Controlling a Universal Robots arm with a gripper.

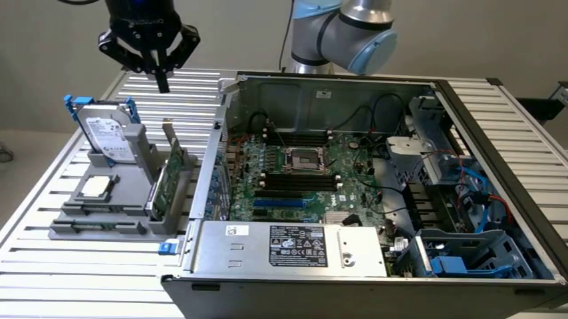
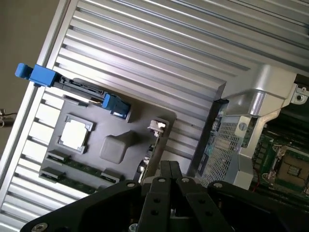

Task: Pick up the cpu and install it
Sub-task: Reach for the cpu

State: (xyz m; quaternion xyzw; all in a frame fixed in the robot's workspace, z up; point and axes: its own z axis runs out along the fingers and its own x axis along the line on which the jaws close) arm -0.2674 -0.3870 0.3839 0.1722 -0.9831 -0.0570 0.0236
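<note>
The cpu [image 1: 96, 187] is a small flat silver square lying in a recess of the grey holder [image 1: 106, 219] at the exterior view's left; the wrist view shows the cpu [image 2: 76, 134] from above. My gripper [image 1: 161, 86] hangs high above the holder's back end, near the hard drive, with its black fingers pressed together and nothing between them. In the wrist view the shut fingers [image 2: 170, 175] point down over the holder's green-card side. The empty cpu socket [image 1: 310, 161] sits mid-motherboard inside the open computer case [image 1: 213, 153].
A silver hard drive with blue brackets [image 1: 106, 133] and an upright green circuit card [image 1: 171, 176] stand on the holder. Black memory slots border the socket. The slatted aluminium table [image 1: 80, 266] surrounds everything.
</note>
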